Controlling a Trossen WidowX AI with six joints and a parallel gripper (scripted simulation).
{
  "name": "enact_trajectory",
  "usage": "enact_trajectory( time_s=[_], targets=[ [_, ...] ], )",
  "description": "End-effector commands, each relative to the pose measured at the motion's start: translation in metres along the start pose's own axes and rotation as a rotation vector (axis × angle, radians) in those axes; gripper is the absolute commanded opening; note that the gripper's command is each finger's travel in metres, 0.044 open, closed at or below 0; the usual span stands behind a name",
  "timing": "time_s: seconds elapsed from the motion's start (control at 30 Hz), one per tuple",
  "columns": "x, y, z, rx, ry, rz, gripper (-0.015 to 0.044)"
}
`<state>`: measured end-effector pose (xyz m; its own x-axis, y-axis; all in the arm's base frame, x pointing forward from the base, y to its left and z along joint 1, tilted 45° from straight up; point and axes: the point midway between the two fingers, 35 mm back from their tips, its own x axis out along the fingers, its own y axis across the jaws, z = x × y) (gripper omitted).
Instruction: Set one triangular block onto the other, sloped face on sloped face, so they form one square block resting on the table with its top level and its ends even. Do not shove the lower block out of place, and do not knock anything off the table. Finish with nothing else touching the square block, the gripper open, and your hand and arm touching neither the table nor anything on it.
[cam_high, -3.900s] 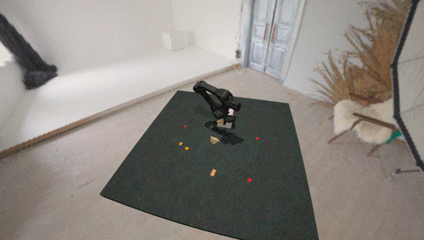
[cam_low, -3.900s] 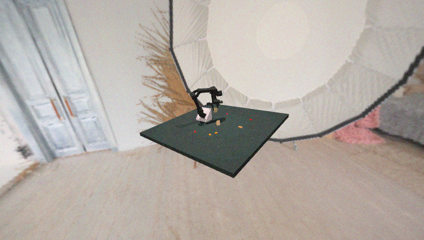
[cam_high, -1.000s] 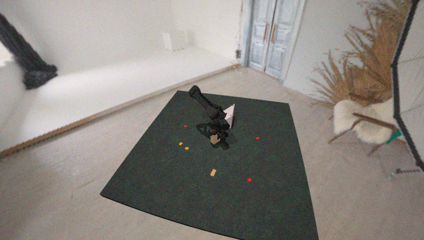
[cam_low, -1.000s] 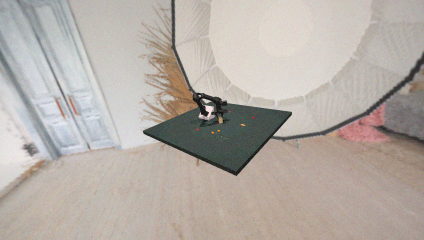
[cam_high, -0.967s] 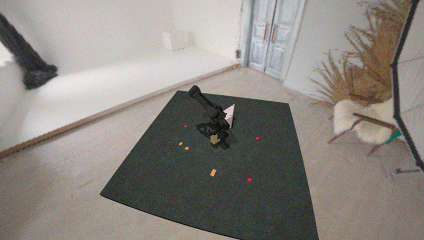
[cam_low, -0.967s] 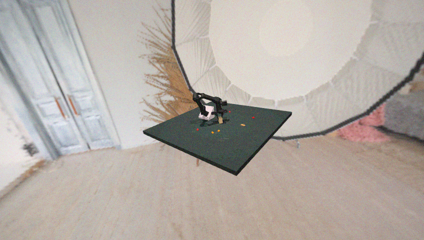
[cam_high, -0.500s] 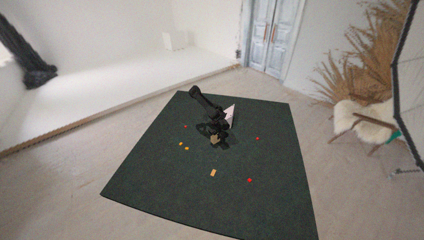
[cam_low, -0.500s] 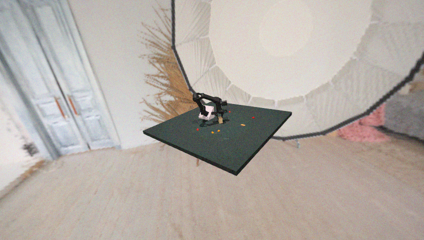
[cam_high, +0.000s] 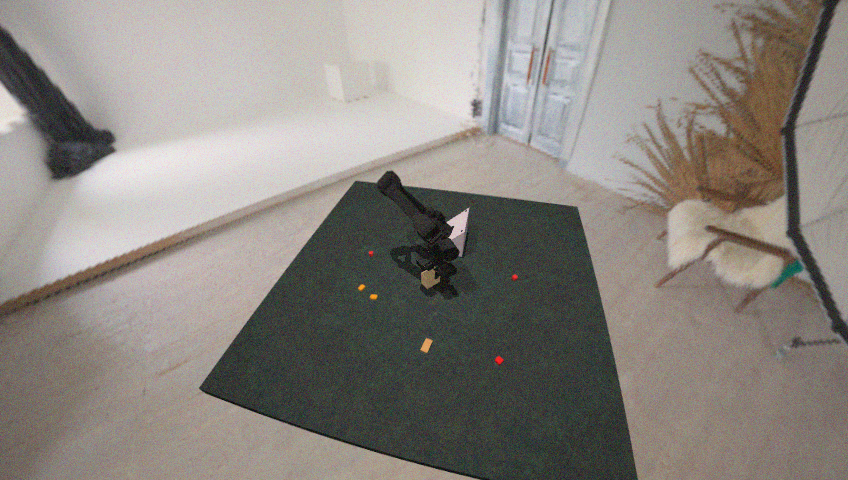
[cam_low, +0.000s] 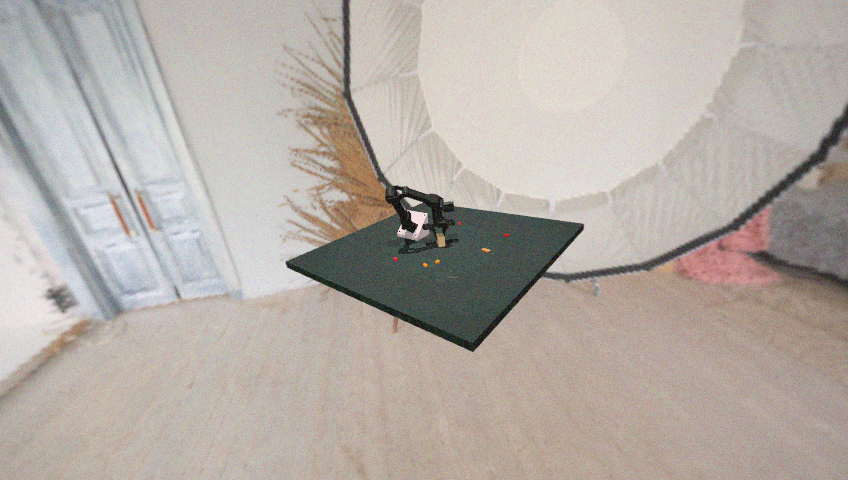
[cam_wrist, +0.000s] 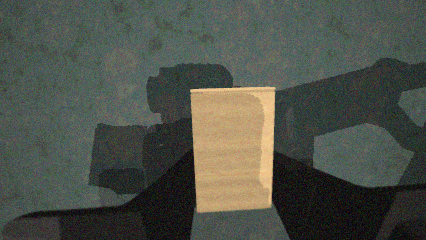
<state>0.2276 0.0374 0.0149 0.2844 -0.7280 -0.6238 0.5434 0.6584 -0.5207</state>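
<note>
My gripper (cam_wrist: 226, 152) (cam_low: 440, 233) is shut on a light wooden triangular block (cam_wrist: 225, 145), with one dark finger on each side. Its flat rectangular face is toward the wrist camera. The other triangular block is almost wholly hidden below it; a thin pale strip along the far edge in the wrist view may be part of it. In the top and exterior views the wood shows as one small tan shape (cam_high: 429, 279) (cam_low: 440, 240) under the gripper. I cannot tell whether the sloped faces touch.
A pinkish-white slanted object (cam_high: 458, 228) (cam_low: 412, 227) stands close by the arm. A flat tan piece (cam_high: 426, 345) (cam_low: 486, 250), two small orange pieces (cam_high: 361, 287) (cam_high: 373, 296) and three red cubes (cam_high: 370, 253) (cam_high: 514, 276) (cam_high: 499, 359) lie on the dark table (cam_high: 309, 368).
</note>
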Motion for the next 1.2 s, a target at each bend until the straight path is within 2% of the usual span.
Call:
enact_trajectory(
  time_s=[0.0,0.07,0.63,0.87,0.93,1.1,1.17],
  targets=[
    [0.000,0.000,0.000,0.000,-0.003,0.001,0.0000],
    [0.000,0.000,0.001,-0.001,-0.005,0.002,0.0000],
    [0.000,0.000,0.000,0.000,0.000,0.000,0.0440],
    [-0.002,0.001,0.000,0.000,0.001,0.001,0.0440],
    [-0.019,0.004,0.001,-0.002,0.005,0.008,0.0440],
    [-0.099,0.003,0.000,-0.002,0.006,0.006,0.0440],
    [-0.110,0.000,-0.001,-0.001,0.004,0.002,0.0440]
  ],
)
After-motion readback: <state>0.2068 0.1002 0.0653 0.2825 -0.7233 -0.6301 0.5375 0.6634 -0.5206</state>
